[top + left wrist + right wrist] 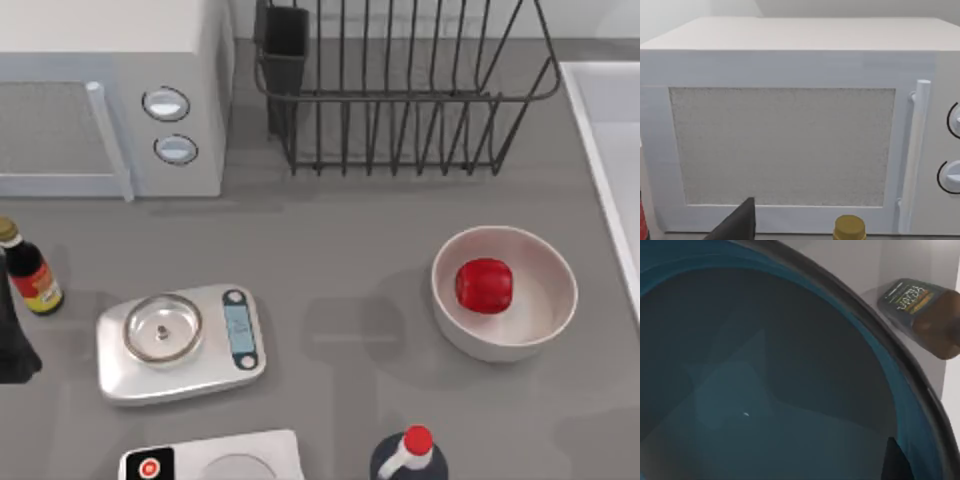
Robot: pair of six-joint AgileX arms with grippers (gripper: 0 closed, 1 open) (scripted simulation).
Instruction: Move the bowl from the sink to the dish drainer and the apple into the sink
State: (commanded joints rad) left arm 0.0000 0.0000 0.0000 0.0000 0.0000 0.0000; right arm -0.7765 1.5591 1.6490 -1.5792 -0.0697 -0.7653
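The right gripper's grip on the bowl (765, 390) could not be told; it should lift level, clearing the sink (610, 130) rim.

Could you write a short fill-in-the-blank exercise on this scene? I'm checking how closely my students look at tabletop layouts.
1. The apple lies inside the ____ bowl.
2. The black utensil cup sits at the dish drainer's corner nearest the ____.
3. The right wrist view looks closely into a bowl coloured ____.
4. Beside that bowl a dark bottle stands on its ____.

Missing words: white; microwave; teal-blue; base
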